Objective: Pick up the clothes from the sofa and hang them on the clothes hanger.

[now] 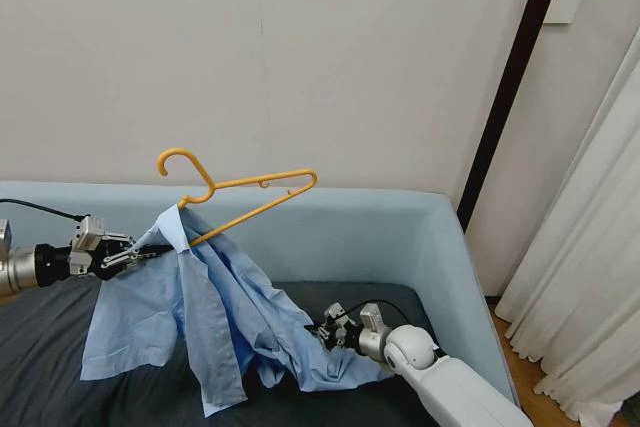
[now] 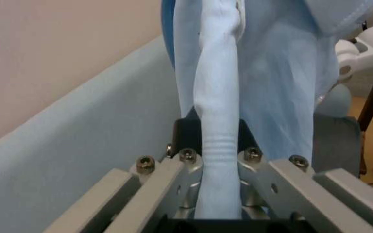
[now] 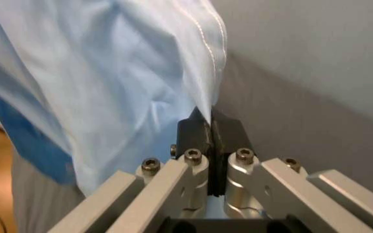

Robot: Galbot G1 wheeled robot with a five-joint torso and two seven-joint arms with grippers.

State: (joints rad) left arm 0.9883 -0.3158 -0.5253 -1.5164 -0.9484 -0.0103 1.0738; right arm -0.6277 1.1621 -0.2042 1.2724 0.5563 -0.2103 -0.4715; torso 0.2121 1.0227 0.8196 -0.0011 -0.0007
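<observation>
The left gripper (image 1: 148,248) clamps the shirt (image 1: 215,297) between its jaws, seemingly at the collar; the right gripper (image 1: 322,331) pinches its edge.

**What the cloth and the edges keep from me**

The shirt (image 1: 190,317) drapes over one shoulder of the hanger (image 1: 250,190). That end of the orange frame is buried under the collar, and I cannot see how it sits inside.

In the head view the fingertips of my left gripper (image 1: 148,245) are lost in the collar cloth. My right gripper (image 1: 320,331) sinks into the lower folds, and I cannot tell which part of the garment it pinches.

The left edge cuts off my left arm, and the bottom edge cuts off my right arm. In both wrist views the shirt runs off the top edge. The sofa (image 1: 420,237) continues past the left edge.
</observation>
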